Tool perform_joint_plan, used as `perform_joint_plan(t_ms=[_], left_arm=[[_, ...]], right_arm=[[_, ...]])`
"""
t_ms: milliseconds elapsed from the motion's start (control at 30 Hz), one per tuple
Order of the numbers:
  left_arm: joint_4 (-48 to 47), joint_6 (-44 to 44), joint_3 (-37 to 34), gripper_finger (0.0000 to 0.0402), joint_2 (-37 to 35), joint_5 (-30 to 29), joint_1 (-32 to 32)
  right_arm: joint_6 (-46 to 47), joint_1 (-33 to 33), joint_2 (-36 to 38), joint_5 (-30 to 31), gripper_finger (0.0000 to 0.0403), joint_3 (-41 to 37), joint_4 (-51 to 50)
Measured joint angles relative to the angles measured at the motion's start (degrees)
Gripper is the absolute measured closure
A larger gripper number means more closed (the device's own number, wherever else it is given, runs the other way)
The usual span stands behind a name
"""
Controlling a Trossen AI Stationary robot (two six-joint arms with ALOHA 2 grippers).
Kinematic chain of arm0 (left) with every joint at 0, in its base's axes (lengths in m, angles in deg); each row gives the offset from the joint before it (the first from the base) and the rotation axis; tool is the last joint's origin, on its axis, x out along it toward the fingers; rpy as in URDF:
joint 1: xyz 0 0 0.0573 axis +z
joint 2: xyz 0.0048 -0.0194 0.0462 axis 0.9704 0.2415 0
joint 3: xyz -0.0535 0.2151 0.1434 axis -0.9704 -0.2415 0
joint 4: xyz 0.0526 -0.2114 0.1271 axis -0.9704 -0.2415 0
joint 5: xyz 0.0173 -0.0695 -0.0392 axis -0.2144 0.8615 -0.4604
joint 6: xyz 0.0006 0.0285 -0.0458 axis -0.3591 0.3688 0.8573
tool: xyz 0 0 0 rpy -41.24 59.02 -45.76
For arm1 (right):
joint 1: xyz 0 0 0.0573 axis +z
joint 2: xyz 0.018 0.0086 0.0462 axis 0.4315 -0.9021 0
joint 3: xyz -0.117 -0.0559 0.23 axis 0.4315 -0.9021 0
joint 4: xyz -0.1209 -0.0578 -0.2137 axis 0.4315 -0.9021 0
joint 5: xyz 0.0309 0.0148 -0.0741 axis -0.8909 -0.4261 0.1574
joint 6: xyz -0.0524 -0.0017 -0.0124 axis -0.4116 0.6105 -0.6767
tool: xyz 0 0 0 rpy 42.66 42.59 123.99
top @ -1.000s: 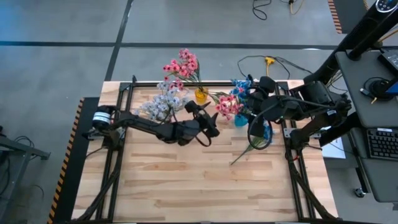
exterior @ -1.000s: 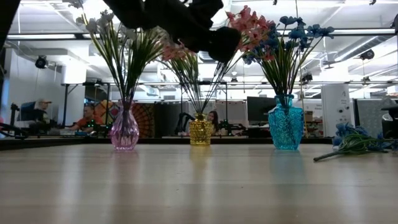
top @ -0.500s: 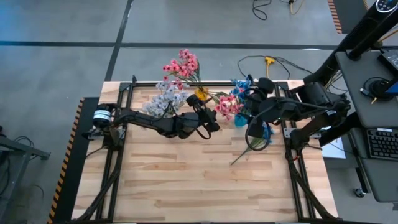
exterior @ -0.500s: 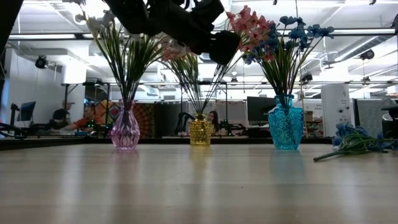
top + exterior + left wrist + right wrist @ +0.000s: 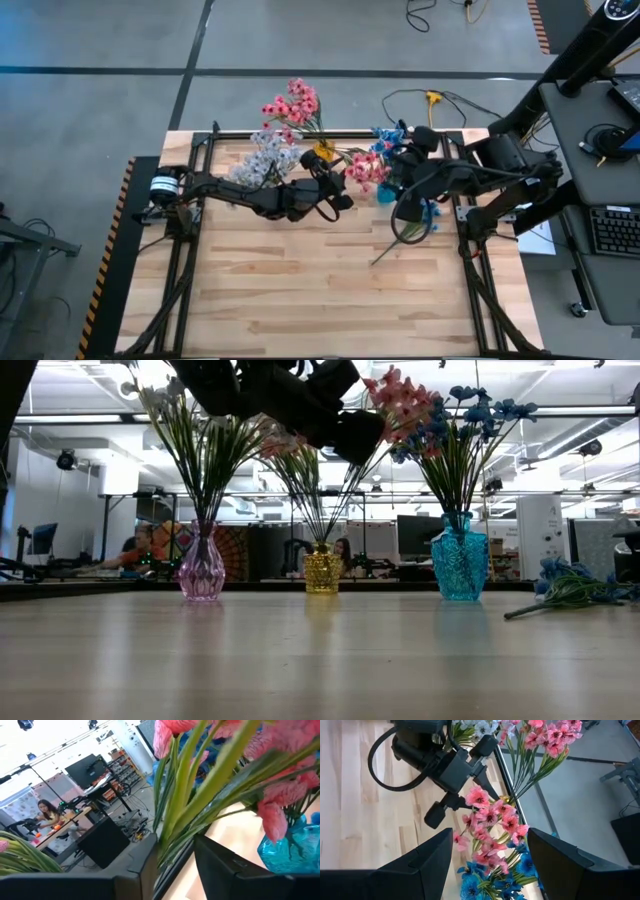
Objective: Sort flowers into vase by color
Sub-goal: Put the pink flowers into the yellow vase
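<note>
Now: left tool at the pink stems, vase-tip risk

Noted left tool raised above the worktop, between yellow vase and blue vase. Straddles the green stems of the pink sprig; fingers apart, stems between them, no firm pinch visible. Seems rooted in the yellow vase, leaning toward the blue blossoms, so wrong colour for that vase.

Noted right tool hovering just beside the blue vase, wide open, empty. Also one blue sprig lying flat on the worktop near the right edge.

Risks, as judged:
- Slanted pull could drag the yellow vase over or slide it into the blue one.
- Loose hold could let thin stems slip through.
- Tangled blossoms could lift blue sprigs out too.
- Could brush the right tool, close by.
</note>
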Motion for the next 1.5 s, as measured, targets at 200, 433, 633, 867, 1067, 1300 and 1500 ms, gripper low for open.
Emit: perform_joint_plan(t_ms=[200,433,633,867,1067,1300,1500], left_arm=[[0.25,-0.12,-0.02,0.033,0.0,-0.02,0.03],[2.73,-1.37,-0.02,0.0364,0.0,-0.02,0.03],[3.51,-1.6,-0.02,0.0379,-0.21,-0.1,0.03],[4.5,-1.6,-0.02,0.04,-0.28,-4.41,0.02],[5.3,-1.6,-0.02,0.0401,-0.28,-5.63,0.18],[8.46,-1.68,-0.02,0.0402,-0.93,-9.58,0.36],[9.03,-1.78,-0.02,0.0401,-1.29,-12.15,0.82]], right_arm=[[0.45,0.0,0.0,0.02,0.0154,-1.67,0.19],[0.46,0.0,0.0,1.61,0.0154,-2.47,0.17],[0.61,0.0,0.52,1.99,0.0154,-2.45,0.15],[1.56,0.0,0.72,1.99,0.0154,-2.44,0.13],[2.11,-0.01,0.74,1.97,0.0154,-2.44,0.13],[2.62,0.0,0.74,1.97,0.0154,-2.47,0.11],[2.8,0.0,0.74,1.95,0.0154,-2.51,0.11]])
